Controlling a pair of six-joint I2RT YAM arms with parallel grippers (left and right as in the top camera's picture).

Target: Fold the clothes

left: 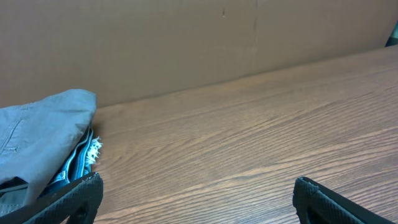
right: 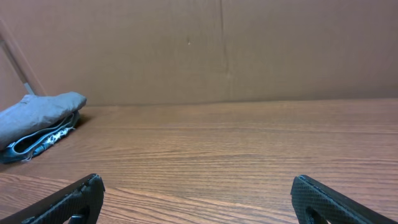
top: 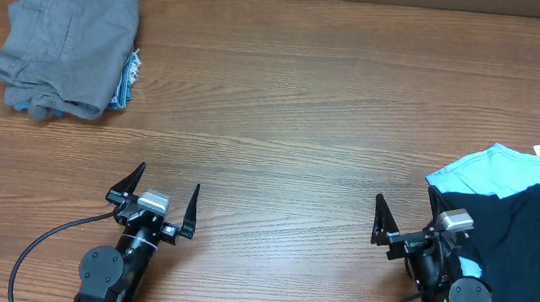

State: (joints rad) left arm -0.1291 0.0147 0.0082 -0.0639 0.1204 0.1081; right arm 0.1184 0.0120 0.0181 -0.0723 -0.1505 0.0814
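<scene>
**Grey shorts bundled at far left corner, both grippers spread and empty**

Plain mid-grey woven shorts (top: 68,47) lie in a compact, folded-over bundle at the far left corner of the brown wood-grain tabletop (top: 296,93). A seam and a pocket edge show on the top layer. The bundle is a bit rumpled along its near edge.

They lie on top of faded blue denim shorts (top: 126,84). Only a strip of the denim shows, a frayed whitish hem poking out along the bundle's right side. In the left wrist view the blue layers are stacked under the grey fold.

The middle of the tabletop is bare wood. A flat brown cardboard-like wall (left: 186,43) stands along the far edge.

The left gripper (top: 169,179) is near the near edge, left of centre. Its black fingers are spread wide with nothing between them, and it is well apart from the grey bundle. A black cable loops from its base.

The right gripper (top: 406,200) is near the near edge, towards the right. It is also spread wide and holds nothing.

A light-blue cotton T-shirt (top: 510,166) lies flat at the right edge and runs off the tabletop. A black fabric garment (top: 531,249) lies over its near part, towards the near right corner. The right arm's outer finger overlaps the black cloth from above; I cannot tell whether they touch.
</scene>
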